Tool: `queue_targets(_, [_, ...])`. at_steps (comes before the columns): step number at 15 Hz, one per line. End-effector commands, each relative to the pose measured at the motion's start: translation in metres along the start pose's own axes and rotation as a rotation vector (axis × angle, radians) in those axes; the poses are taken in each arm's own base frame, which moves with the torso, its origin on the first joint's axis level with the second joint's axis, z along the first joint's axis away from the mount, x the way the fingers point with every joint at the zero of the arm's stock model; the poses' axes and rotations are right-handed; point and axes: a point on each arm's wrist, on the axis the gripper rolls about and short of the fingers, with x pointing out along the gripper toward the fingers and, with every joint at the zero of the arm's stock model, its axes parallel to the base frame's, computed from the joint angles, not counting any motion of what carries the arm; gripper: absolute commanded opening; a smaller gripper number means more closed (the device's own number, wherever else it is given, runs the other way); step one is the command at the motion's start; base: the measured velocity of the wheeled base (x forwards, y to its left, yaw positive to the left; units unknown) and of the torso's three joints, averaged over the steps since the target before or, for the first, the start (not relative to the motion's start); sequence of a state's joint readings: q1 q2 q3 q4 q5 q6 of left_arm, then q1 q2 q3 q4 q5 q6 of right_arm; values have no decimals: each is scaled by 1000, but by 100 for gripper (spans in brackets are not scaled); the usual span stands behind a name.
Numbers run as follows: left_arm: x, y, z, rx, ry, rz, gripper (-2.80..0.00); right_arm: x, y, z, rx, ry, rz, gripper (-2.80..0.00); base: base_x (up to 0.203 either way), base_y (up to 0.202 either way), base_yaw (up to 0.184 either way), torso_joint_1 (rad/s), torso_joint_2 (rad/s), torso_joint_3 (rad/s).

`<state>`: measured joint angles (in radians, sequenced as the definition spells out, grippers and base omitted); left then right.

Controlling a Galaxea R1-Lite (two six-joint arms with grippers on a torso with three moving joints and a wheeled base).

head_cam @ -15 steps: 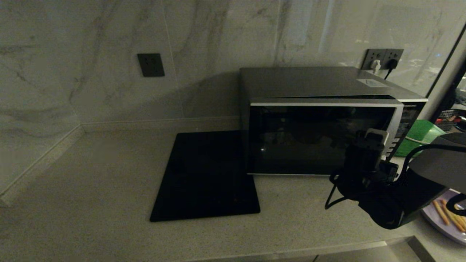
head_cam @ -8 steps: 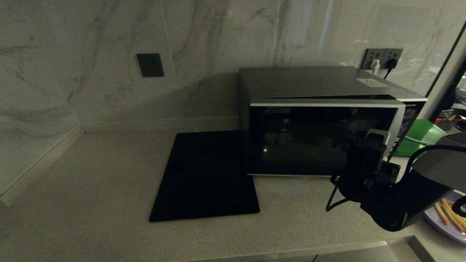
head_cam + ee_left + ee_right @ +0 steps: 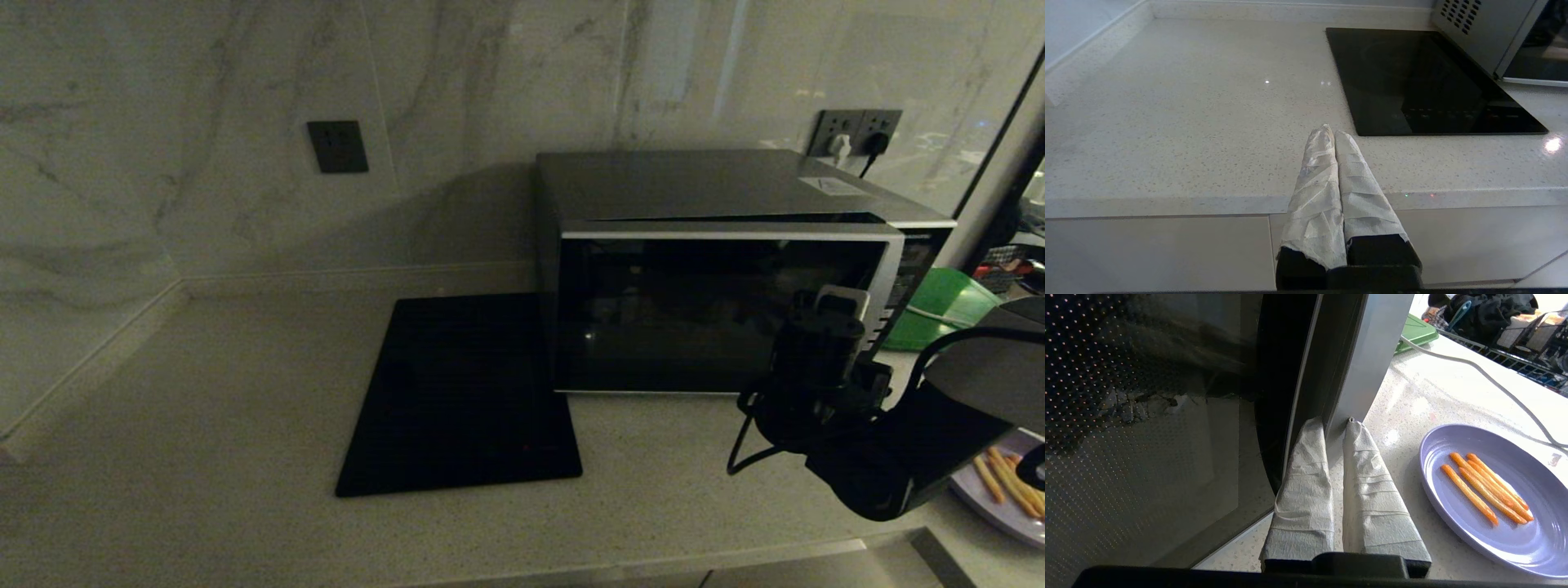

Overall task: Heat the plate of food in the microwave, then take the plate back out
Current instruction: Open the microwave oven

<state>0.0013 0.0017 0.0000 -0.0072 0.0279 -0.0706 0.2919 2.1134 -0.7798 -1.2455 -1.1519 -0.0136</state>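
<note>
The dark grey-and-silver microwave stands at the back right of the counter, its dark glass door slightly ajar at the right side. My right gripper is shut on the door's silver right edge, one padded finger behind the edge and one outside it. The lavender plate with orange-yellow sticks lies on the counter to the right of the microwave, partly hidden by my right arm in the head view. My left gripper hangs shut and empty over the counter's front edge.
A flat black glass square lies left of the microwave. A green board sits behind the microwave's right side, with a white cable across the counter. Wall sockets are above.
My right gripper and the door's right edge shifted slightly outward and then back; the door stays only a little ajar. The plate has not moved.
</note>
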Motion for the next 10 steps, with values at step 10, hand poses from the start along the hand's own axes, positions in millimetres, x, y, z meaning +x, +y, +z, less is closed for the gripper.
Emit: queue_targets(10, [0, 0, 0, -1, -1, 0, -280, -13, 2, 10, 33, -17, 40, 0, 0, 0, 0, 0, 0, 0])
